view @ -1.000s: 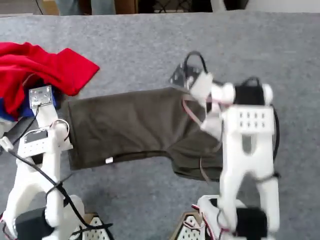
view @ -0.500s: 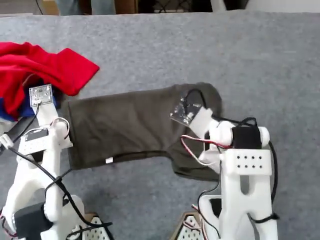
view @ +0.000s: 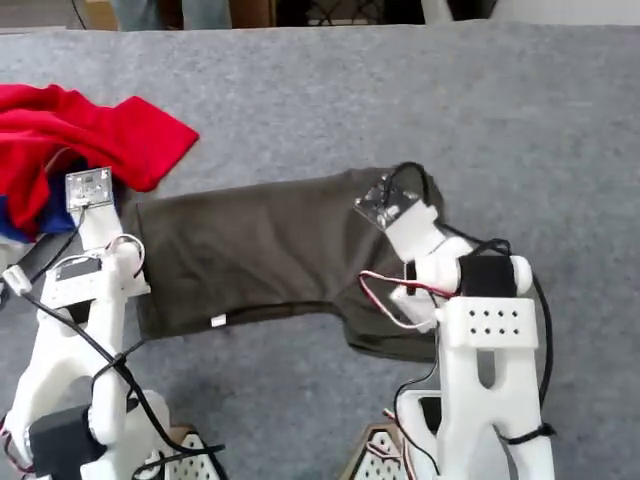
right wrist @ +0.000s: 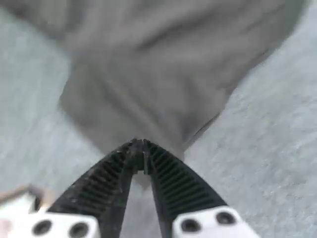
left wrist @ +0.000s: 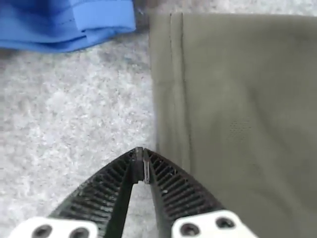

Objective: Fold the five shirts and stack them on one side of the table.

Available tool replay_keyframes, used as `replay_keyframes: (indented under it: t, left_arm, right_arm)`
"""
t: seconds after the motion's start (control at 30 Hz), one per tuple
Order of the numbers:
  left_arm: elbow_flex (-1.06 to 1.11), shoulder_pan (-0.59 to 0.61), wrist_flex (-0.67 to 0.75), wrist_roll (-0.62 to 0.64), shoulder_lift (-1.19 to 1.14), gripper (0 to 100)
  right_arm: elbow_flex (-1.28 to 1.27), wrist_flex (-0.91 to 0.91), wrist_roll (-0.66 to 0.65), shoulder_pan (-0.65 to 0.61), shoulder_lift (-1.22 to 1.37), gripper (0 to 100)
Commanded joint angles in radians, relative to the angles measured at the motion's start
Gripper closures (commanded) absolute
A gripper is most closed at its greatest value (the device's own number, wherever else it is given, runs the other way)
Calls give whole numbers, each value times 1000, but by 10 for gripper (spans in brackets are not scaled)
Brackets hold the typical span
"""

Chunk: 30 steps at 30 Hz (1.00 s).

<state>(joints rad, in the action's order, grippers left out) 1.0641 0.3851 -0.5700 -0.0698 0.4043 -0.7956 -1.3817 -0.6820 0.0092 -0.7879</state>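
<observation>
An olive shirt [view: 250,250] lies spread across the middle of the grey table [view: 520,110]. My right gripper [view: 395,200] is over its near right part. In the right wrist view the olive shirt [right wrist: 148,64] narrows to the shut tips of the right gripper [right wrist: 141,158], which are above the cloth, holding nothing. My left gripper [view: 105,210] is at the shirt's left edge. The left gripper [left wrist: 140,166] is shut over bare table, just beside the hem of the olive shirt [left wrist: 237,99]. A red shirt [view: 90,135] lies crumpled at the far left over a blue shirt [view: 12,222].
The blue shirt [left wrist: 64,22] lies folded just beyond the left gripper, close to the olive hem. Grey table [view: 300,90] stretches open behind and to the right of the olive shirt. Both arm bases stand at the near edge.
The right arm has come down from a raised, stretched pose to above the shirt's near right part, then shifted slightly farther out. The left arm has barely moved.
</observation>
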Motion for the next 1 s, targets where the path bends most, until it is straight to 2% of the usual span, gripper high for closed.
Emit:
replay_keyframes:
  t: [0.0, 0.07, 0.17, 0.23, 0.4, 0.97]
  left_arm:
    - [-16, 13, 11, 71, -2, 970]
    - [-16, 13, 12, 44, -2, 970]
    - [-18, 1, 14, -20, -3, 970]
    - [-18, -19, 14, -32, -12, 970]
    - [-58, -22, 5, -25, -71, 970]
    - [-67, -21, 5, -29, -89, 970]
  right_arm:
    - [67, 71, 110, -55, 1, 983]
    - [143, -32, 126, -46, 1, 983]
    - [101, -75, 127, -40, -1, 983]
    - [19, -51, 135, -29, -1, 983]
    - [-105, 23, 203, -109, -1, 983]
    - [-127, 5, 164, -121, -1, 983]
